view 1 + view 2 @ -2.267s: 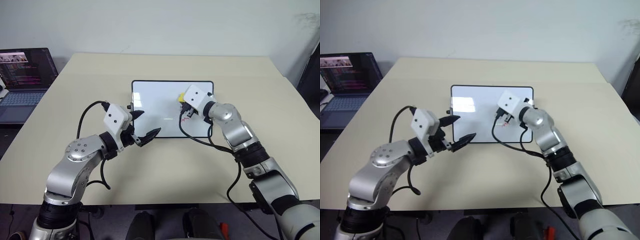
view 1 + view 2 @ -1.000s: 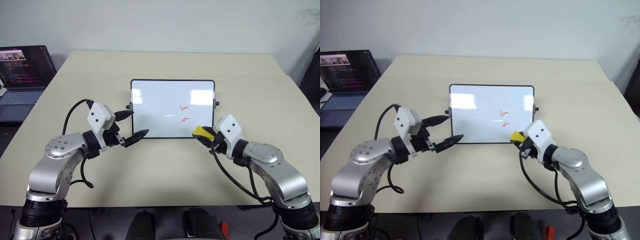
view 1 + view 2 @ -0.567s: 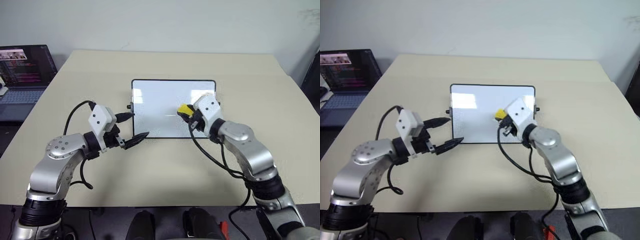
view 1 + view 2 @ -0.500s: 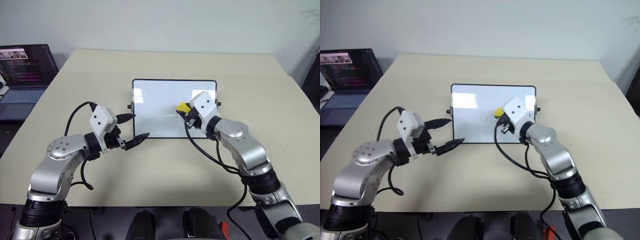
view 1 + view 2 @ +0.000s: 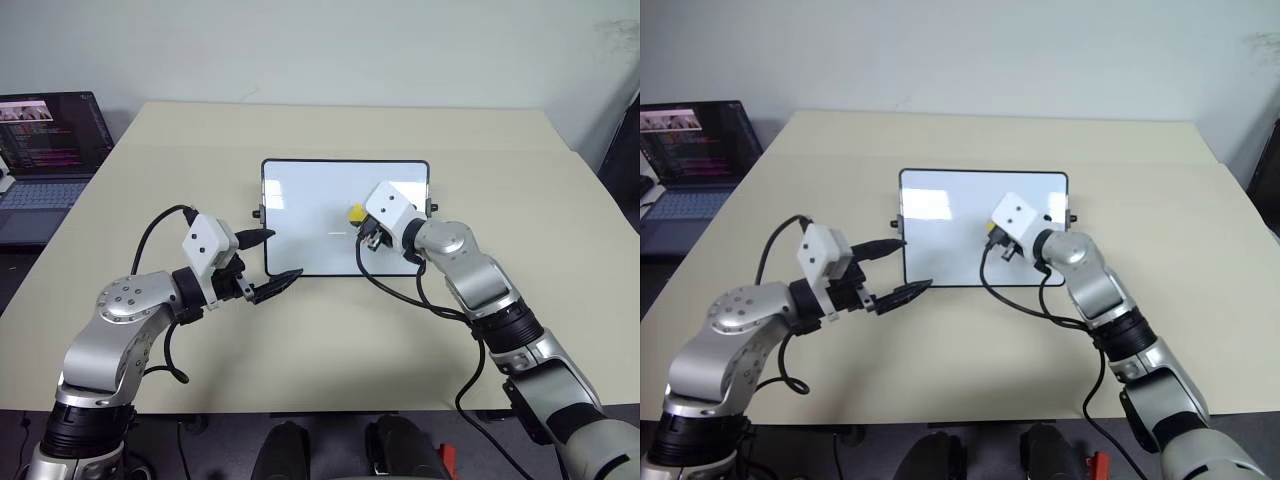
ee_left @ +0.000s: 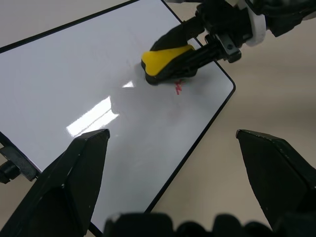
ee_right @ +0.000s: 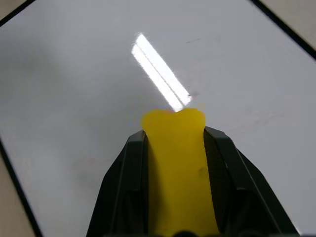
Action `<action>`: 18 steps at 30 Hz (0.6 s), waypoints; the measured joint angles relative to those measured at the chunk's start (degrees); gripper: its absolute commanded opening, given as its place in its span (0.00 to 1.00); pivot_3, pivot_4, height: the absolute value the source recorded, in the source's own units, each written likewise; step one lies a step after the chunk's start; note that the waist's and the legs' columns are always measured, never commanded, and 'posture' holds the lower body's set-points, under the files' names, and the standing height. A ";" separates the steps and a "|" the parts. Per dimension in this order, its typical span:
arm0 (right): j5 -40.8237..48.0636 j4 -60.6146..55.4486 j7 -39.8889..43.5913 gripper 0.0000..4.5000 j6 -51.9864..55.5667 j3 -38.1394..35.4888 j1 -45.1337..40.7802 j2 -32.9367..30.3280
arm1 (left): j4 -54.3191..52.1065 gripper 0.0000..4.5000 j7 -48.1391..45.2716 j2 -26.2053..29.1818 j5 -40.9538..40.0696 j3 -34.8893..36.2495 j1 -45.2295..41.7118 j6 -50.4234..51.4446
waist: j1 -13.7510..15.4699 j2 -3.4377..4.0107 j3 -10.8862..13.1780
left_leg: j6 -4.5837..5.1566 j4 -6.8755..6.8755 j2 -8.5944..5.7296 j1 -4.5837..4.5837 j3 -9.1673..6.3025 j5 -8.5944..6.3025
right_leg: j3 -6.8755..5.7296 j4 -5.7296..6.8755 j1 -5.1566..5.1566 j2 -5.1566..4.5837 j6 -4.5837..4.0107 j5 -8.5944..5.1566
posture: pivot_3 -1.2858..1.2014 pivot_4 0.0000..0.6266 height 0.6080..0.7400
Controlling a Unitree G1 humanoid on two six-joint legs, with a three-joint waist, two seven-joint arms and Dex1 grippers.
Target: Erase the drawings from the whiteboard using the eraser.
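Observation:
The whiteboard (image 5: 310, 195) lies flat in the middle of the table, with a thin black frame. My right gripper (image 5: 360, 219) is shut on the yellow eraser (image 5: 355, 213) and presses its dark underside on the board's right half. In the left wrist view one small red drawing (image 6: 178, 87) shows just beside the eraser (image 6: 167, 60). In the head views my right wrist hides the drawings. My left gripper (image 5: 285, 253) stands open over the board's near left corner, holding nothing. In the right wrist view the eraser (image 7: 177, 158) sits pinched between the fingers (image 7: 123, 182).
An open laptop (image 5: 45, 150) stands off the table at the far left. The beige table (image 5: 330, 340) spreads wide around the board. A faint grey dash (image 5: 336, 235) marks the board's middle.
My right gripper carried the eraser from the board's near right corner up onto the board, over the spot where two red marks showed. The left arm has stayed in place.

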 measured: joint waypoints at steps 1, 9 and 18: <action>-0.23 0.45 -0.72 0.27 -0.53 -0.03 -0.09 0.37 | 0.00 1.00 0.07 -0.01 0.00 0.00 0.01 0.00 | -0.03 0.00 0.00 | 0.00 0.01 0.00 0.01 0.00 0.01 | 0.01 0.01 0.00 0.01 0.00 0.01 | 0.52 0.24 1.00; -3.04 8.87 -9.79 0.27 -6.69 -4.03 -6.35 3.60 | -0.02 1.00 0.06 -0.46 -0.01 -1.06 0.02 -0.01 | 0.03 0.00 0.00 | -0.03 0.02 0.00 -0.10 -0.01 0.05 | -0.01 -0.04 -0.03 0.00 -0.03 0.03 | 0.52 0.24 1.00; -4.50 4.38 0.27 0.27 -5.38 0.75 -2.70 1.37 | -0.11 1.00 0.24 -0.56 -0.01 -1.58 0.36 -0.01 | 0.00 0.00 0.00 | -0.02 -0.01 0.00 -0.03 0.00 0.03 | -0.01 -0.02 -0.01 -0.02 -0.04 0.02 | 0.52 0.24 1.00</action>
